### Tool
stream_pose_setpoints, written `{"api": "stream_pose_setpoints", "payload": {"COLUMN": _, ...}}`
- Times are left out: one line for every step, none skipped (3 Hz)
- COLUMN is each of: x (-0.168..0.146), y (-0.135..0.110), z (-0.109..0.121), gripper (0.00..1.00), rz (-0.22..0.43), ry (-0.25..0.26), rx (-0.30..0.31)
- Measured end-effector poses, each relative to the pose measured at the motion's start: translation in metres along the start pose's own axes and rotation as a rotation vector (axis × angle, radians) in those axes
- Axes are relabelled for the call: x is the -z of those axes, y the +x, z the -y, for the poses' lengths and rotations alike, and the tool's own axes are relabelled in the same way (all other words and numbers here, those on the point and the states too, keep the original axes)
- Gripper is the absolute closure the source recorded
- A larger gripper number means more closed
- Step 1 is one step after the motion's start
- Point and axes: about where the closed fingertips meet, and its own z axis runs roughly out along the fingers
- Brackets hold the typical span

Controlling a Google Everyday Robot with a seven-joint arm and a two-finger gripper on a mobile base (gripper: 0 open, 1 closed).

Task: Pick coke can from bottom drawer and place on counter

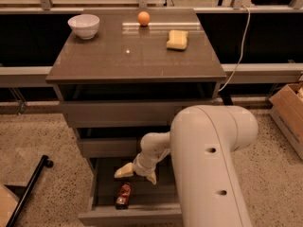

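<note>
The coke can [123, 196] lies on its side in the open bottom drawer [102, 207], near its front left. My gripper [137, 174] hangs inside the drawer just above and behind the can, a little to its right, with its cream fingers [124, 171] spread apart and nothing between them. The counter [118, 56] is the glossy grey-brown top of the cabinet above. My white arm [208, 164] fills the right foreground and hides the drawer's right part.
On the counter stand a white bowl [84, 25] at the back left, an orange fruit [143, 18] at the back middle and a yellow sponge [177, 39] at the right. A cardboard box [289, 112] sits on the floor at right, a black bar [28, 188] at left.
</note>
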Motion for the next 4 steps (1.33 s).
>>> {"api": "stream_pose_setpoints", "payload": {"x": -0.055, "y": -0.012, "z": 0.002, "gripper": 0.00, "rz": 0.006, "ry": -0.005, "rx": -0.050}}
{"api": "stream_pose_setpoints", "payload": {"x": -0.091, "y": -0.018, "z": 0.001, "gripper": 0.00, "rz": 0.013, "ry": -0.018, "rx": -0.110}}
{"api": "stream_pose_setpoints", "payload": {"x": -0.127, "y": -0.021, "z": -0.004, "gripper": 0.00, "rz": -0.009, "ry": -0.050, "rx": -0.166}}
{"api": "stream_pose_setpoints", "payload": {"x": -0.158, "y": -0.023, "z": -0.007, "gripper": 0.00, "rz": -0.040, "ry": -0.084, "rx": -0.213}}
